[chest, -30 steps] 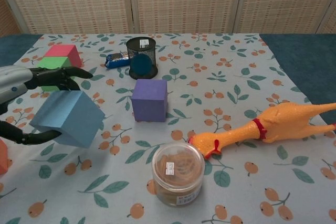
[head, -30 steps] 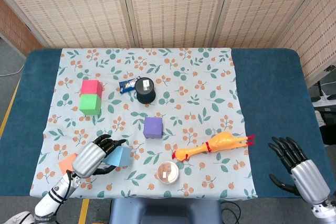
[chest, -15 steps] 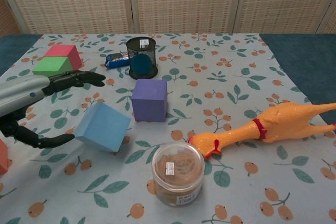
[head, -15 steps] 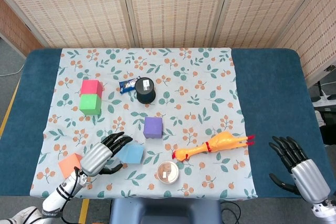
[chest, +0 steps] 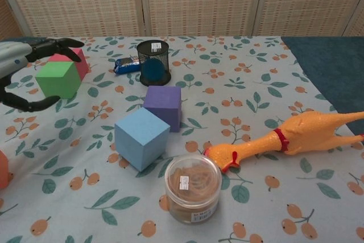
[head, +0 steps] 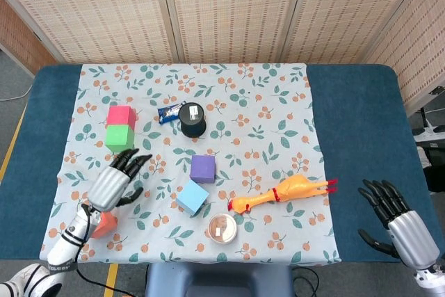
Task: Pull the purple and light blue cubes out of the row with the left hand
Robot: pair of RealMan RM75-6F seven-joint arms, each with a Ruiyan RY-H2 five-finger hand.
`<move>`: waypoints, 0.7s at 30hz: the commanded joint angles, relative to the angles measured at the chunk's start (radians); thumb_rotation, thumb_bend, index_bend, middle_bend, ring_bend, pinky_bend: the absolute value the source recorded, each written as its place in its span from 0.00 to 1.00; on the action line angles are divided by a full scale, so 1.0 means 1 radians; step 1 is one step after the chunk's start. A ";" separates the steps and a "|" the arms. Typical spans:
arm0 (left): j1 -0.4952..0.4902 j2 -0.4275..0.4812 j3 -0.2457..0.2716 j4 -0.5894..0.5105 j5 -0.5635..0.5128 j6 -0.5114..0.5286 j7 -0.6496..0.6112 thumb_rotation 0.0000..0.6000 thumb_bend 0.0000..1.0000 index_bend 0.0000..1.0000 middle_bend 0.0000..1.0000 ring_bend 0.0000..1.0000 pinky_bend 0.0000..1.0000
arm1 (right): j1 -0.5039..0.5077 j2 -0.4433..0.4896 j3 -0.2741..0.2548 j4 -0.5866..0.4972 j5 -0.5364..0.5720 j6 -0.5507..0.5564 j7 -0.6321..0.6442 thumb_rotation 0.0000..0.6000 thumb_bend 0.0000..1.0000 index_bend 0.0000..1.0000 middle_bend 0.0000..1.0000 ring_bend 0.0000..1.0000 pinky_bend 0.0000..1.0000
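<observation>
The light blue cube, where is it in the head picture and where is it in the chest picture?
Head view: the light blue cube sits low and left of the middle, on the flowered cloth.
Chest view: the same cube sits left of the middle, close to the camera.
Shared landmark: the purple cube lies just behind it and a bit to the right in both views.

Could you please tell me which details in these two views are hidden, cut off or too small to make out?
- Orange cube: partly behind the left hand and its forearm in the head view; cut by the left edge in the chest view.
- Right hand: seen only in the head view, outside the chest view.
- Label on the round plastic tub: too small to read.
- Blue wrapper: partly behind the black mesh cup.
</observation>
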 commanded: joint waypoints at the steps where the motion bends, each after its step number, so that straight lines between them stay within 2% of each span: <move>1: -0.044 -0.024 -0.132 0.141 -0.274 -0.224 -0.057 1.00 0.45 0.06 0.22 0.11 0.10 | 0.000 0.006 -0.009 -0.003 -0.006 -0.010 -0.011 1.00 0.18 0.00 0.00 0.00 0.02; 4: -0.076 -0.044 -0.159 0.232 -0.373 -0.349 -0.070 1.00 0.45 0.07 0.21 0.10 0.10 | -0.002 0.024 -0.016 -0.018 -0.009 -0.012 -0.013 1.00 0.18 0.00 0.00 0.00 0.02; 6: -0.087 -0.073 -0.169 0.299 -0.413 -0.390 -0.075 1.00 0.45 0.08 0.21 0.10 0.10 | -0.005 0.029 -0.013 -0.024 -0.007 -0.004 -0.014 1.00 0.18 0.00 0.00 0.00 0.02; 12: -0.105 -0.131 -0.166 0.409 -0.439 -0.415 -0.037 1.00 0.45 0.08 0.19 0.10 0.10 | -0.004 0.033 -0.009 -0.025 -0.001 -0.005 -0.007 1.00 0.18 0.00 0.00 0.00 0.02; 17: -0.109 -0.132 -0.156 0.390 -0.424 -0.414 -0.031 1.00 0.45 0.09 0.21 0.11 0.10 | -0.003 0.032 -0.007 -0.022 0.000 -0.009 -0.006 1.00 0.18 0.00 0.00 0.00 0.02; 21: -0.110 -0.118 -0.151 0.335 -0.395 -0.397 -0.059 1.00 0.45 0.06 0.24 0.23 0.11 | -0.004 0.031 -0.005 -0.023 0.001 -0.006 -0.005 1.00 0.18 0.00 0.00 0.00 0.02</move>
